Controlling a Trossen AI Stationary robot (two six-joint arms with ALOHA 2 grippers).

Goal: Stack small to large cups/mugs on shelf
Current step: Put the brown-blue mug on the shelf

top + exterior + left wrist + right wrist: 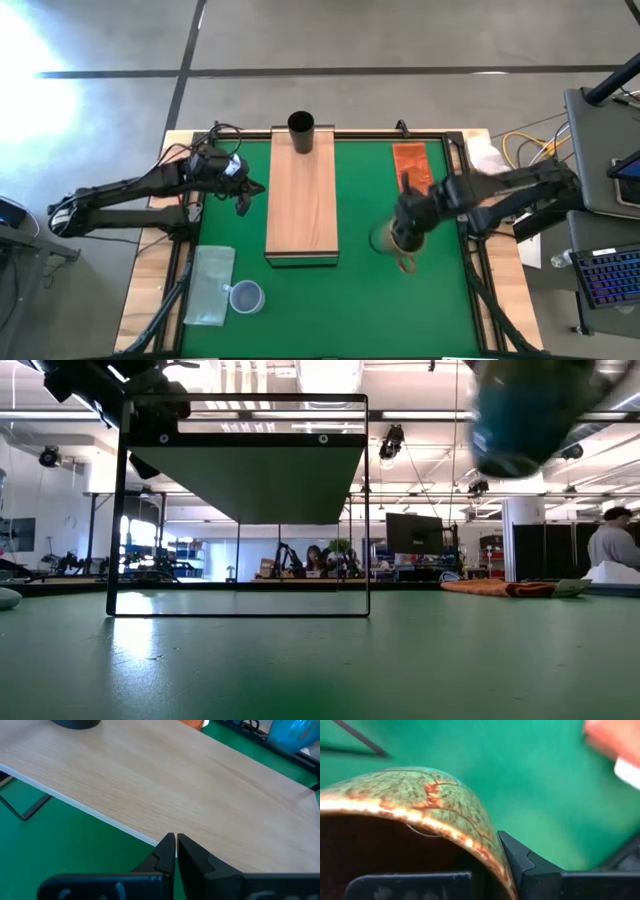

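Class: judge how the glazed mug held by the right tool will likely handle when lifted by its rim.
The mug looks glossy, so it probably slips easily. The right tool pinches only its rim, so it may swing or tilt. It looks ceramic: likely heavy for its size and breakable.

Long light-wood shelf (301, 205) standing near the middle of the green table. Black cup (301, 131) upright on its far end. Brown-green mug (397, 243) lifted, right of the shelf. Pale blue mug (246, 297) upright by the near left corner.
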